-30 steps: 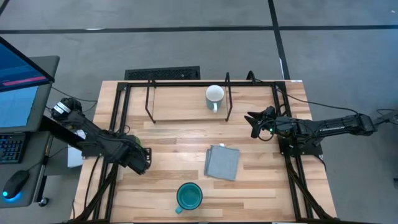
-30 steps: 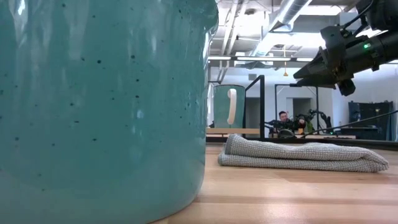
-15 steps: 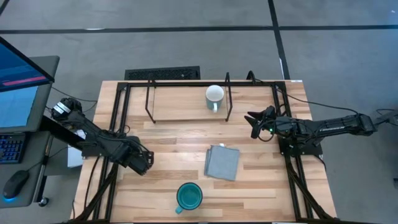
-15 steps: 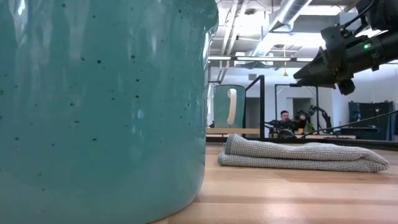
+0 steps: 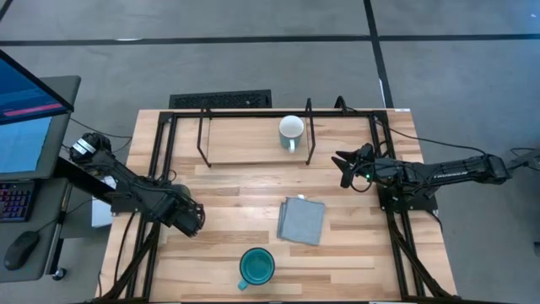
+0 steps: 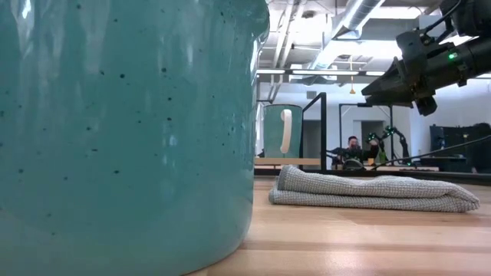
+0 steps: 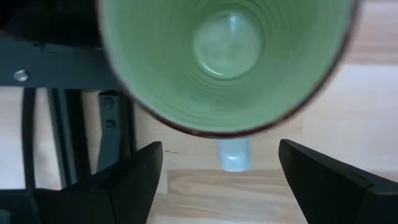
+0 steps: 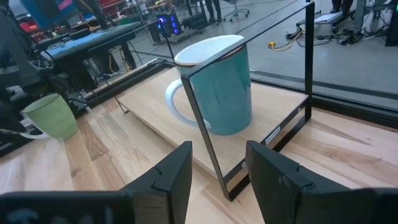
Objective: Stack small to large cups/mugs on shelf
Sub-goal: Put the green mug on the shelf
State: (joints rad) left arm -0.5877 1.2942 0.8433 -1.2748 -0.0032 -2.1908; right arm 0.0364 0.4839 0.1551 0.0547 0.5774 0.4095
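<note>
Right now the left claw (image 7: 217, 180) hangs spread wide over the light-green mug (image 7: 227, 62) at the desk's (image 5: 228, 245) left edge, not gripping. Meanwhile the right claw (image 5: 344, 165), fingers parted and empty, hovers beside the shelf (image 5: 253, 110), where a white-handled teal mug (image 5: 291, 132) sits. Another teal mug (image 5: 256, 266) stands near the front edge.

You see a white-inside teal mug (image 5: 291, 131) upright on the shelf (image 5: 253, 152) at upper centre, another teal mug (image 5: 256, 266) at lower centre.
</note>
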